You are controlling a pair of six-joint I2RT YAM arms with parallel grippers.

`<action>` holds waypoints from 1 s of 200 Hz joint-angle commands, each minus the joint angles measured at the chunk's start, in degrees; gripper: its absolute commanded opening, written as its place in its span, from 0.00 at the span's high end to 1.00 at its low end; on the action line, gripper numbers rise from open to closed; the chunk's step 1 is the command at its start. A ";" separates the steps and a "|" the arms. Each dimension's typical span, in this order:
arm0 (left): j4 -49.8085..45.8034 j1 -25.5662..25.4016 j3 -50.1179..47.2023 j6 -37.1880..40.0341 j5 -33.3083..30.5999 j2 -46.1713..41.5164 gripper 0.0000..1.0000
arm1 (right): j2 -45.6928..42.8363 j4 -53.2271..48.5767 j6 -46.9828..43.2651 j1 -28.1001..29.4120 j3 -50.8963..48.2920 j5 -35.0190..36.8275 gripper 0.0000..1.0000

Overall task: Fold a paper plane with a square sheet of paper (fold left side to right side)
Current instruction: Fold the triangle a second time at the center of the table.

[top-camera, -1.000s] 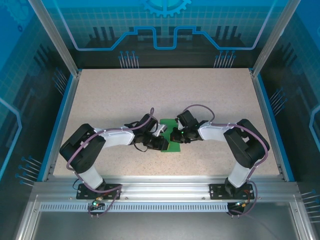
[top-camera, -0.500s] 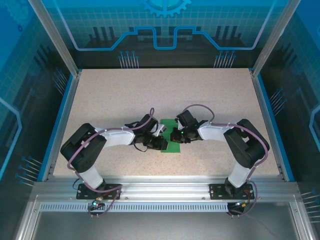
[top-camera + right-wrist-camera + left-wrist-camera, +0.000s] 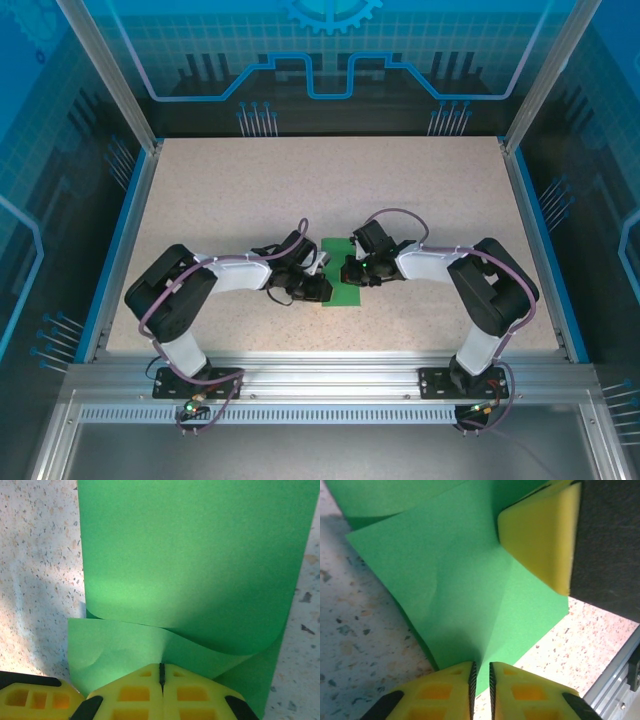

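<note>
The square sheet of paper (image 3: 339, 247), bright green, lies mid-table between both grippers, part folded with one flap curling over (image 3: 190, 555). My right gripper (image 3: 161, 669) is shut on a raised edge of the sheet, jaws meeting with no gap; from above it sits at the paper's right side (image 3: 349, 272). My left gripper (image 3: 480, 669) rests on the sheet's near corner at its left side (image 3: 323, 287). Its jaws stand a narrow slit apart, and a crease in the paper (image 3: 470, 580) runs up to that slit. The right gripper's yellow finger (image 3: 540, 535) presses the paper ahead.
The speckled beige table (image 3: 230, 190) stretches wide behind and beside the arms. An aluminium rail (image 3: 320, 375) runs along the near edge, also seen close by (image 3: 620, 680). Blue side rims (image 3: 118, 250) and glass walls bound the workspace.
The left gripper's jaws have narrowed and that arm has drawn back slightly to the left. The right arm and its grip on the paper have not moved.
</note>
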 commanded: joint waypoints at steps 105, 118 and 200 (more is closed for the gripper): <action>-3.53 0.40 -0.22 -1.01 -2.48 1.51 1.00 | -7.35 -2.12 -3.51 3.42 -0.66 -0.10 1.00; -3.43 0.46 -0.25 -1.03 -2.40 1.54 1.00 | -7.27 -2.06 -2.93 4.19 -0.60 -0.05 1.00; -3.52 0.40 -0.17 -0.92 -2.30 1.45 1.00 | -3.01 -0.33 -1.59 5.26 0.49 -1.57 1.00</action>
